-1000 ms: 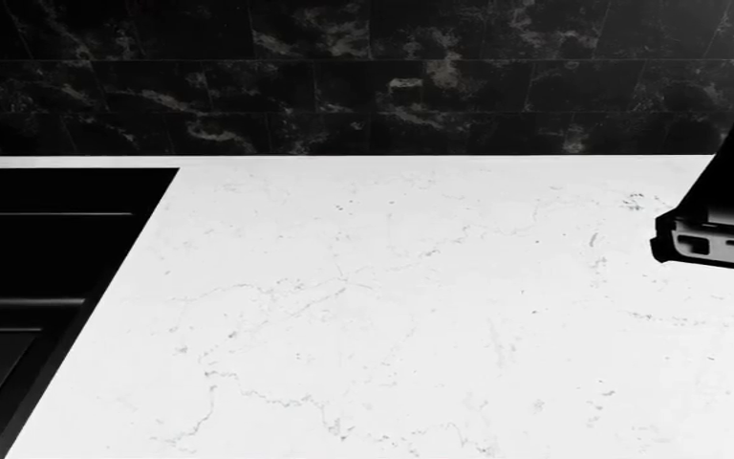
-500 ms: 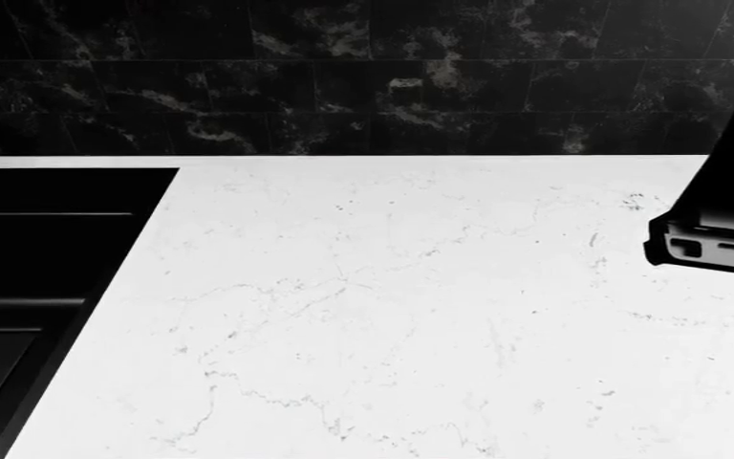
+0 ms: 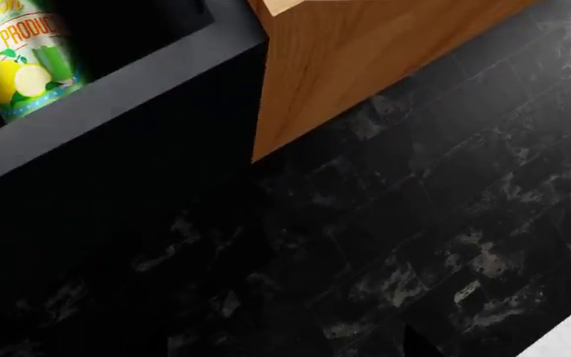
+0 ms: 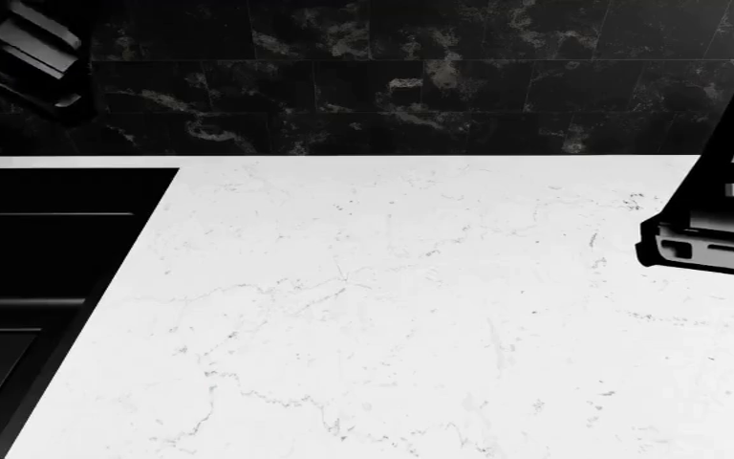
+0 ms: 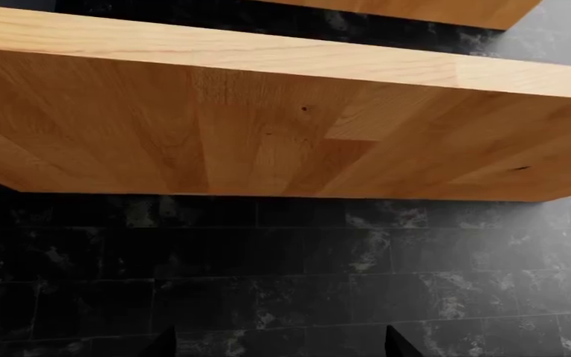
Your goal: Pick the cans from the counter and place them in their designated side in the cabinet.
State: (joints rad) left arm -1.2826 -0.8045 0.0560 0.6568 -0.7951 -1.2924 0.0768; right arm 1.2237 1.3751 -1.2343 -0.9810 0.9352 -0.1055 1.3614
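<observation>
Standing in an open grey-edged cabinet compartment (image 3: 117, 89) in the left wrist view: one can (image 3: 23, 56), white and green with a lemon picture and yellow lettering, base on the grey shelf, long axis square to that shelf, top cut off by the frame edge. Just beside the compartment, a light wooden panel (image 3: 365, 52), with black marbled wall tiles (image 3: 415, 223) beyond. In the head view, white veined surface (image 4: 405, 316) with no cans on the part shown; black sink (image 4: 35, 268) at 9 o'clock. Left gripper (image 4: 23, 48) at 10 o'clock, right gripper (image 4: 724, 220) at 3 o'clock, both raised off the surface. Finger spread of either: cannot tell. In the right wrist view, wooden underside (image 5: 265, 126) and dark tiles only.
</observation>
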